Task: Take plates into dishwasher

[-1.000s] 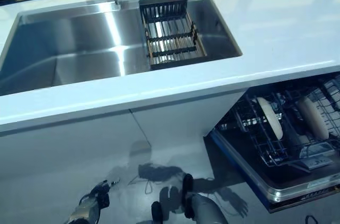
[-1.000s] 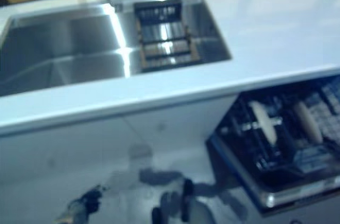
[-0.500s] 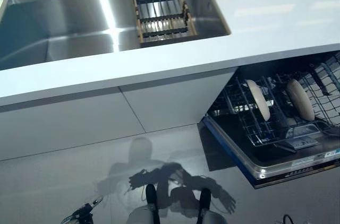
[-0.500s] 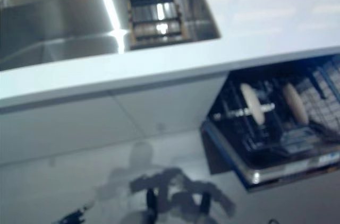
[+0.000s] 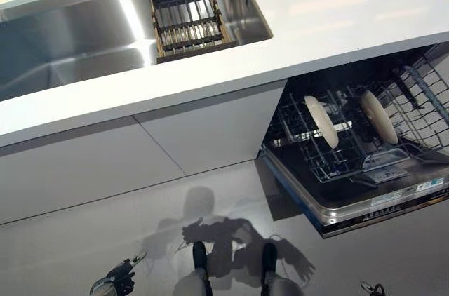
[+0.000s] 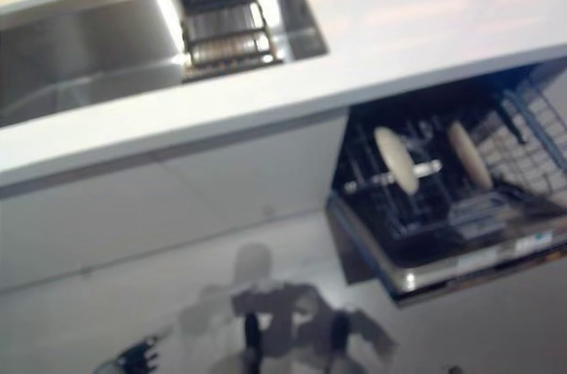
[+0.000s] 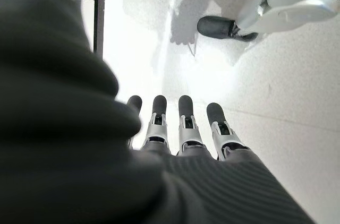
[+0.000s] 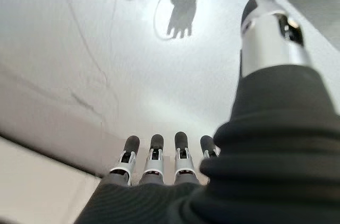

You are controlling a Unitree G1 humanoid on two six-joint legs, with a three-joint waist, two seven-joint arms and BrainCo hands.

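Observation:
Two pale round plates stand on edge in the dishwasher's pulled-out lower rack, under the right end of the counter. My left hand hangs low at the bottom left, over the floor. In the left wrist view, the left hand's fingers are straight and hold nothing. In the right wrist view, my right hand is also open, thumb spread, with the floor and my shadow past it. Neither hand is near the plates.
A steel sink is set in the white counter, with a dark dish rack at its right end. White cabinet fronts run below the counter. The open dishwasher door juts out over the grey floor.
The camera has moved: the sink, counter and dishwasher have slid up and to the left in the picture. Both hands stay low and open.

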